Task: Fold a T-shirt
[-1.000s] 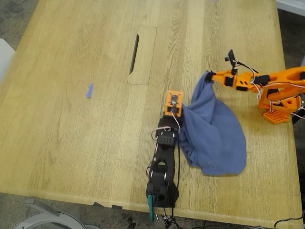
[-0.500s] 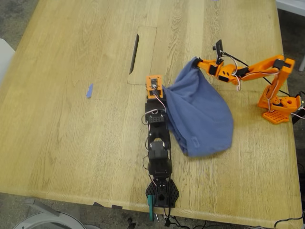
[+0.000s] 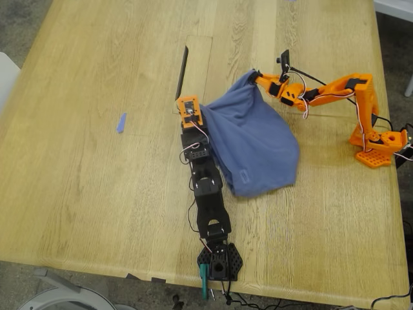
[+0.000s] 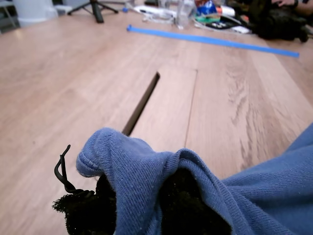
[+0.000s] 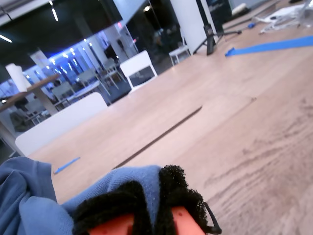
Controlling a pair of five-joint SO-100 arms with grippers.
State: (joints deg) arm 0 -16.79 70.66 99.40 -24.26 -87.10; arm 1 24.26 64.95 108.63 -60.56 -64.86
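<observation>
The slate-blue T-shirt point(image 3: 255, 145) hangs bunched between both grippers, its lower part lying on the wooden table point(image 3: 97, 194); no print shows. My first gripper point(image 3: 191, 116), on the black arm reaching up from the table's near edge, is shut on one edge of the T-shirt point(image 4: 195, 186), with cloth wrapped over its black pads point(image 4: 93, 208). My second gripper point(image 3: 253, 76), on the orange arm coming from the exterior view's right, is shut on another edge of the T-shirt point(image 5: 129, 178). In the wrist views the cloth covers the first gripper point(image 4: 139, 196) and sits between the second gripper's point(image 5: 146, 196) dark pads.
A rectangular cable panel with a dark slot point(image 3: 192, 74) lies just beyond the first gripper. A tiny blue scrap point(image 3: 120, 123) sits towards the exterior view's left. The orange arm's base point(image 3: 377, 145) stands near the exterior view's right table edge. Blue tape point(image 4: 210, 39) runs far across the table.
Both grippers have moved towards the exterior view's upper left, dragging the T-shirt with them. The black arm has stretched out; the orange arm has reached further across.
</observation>
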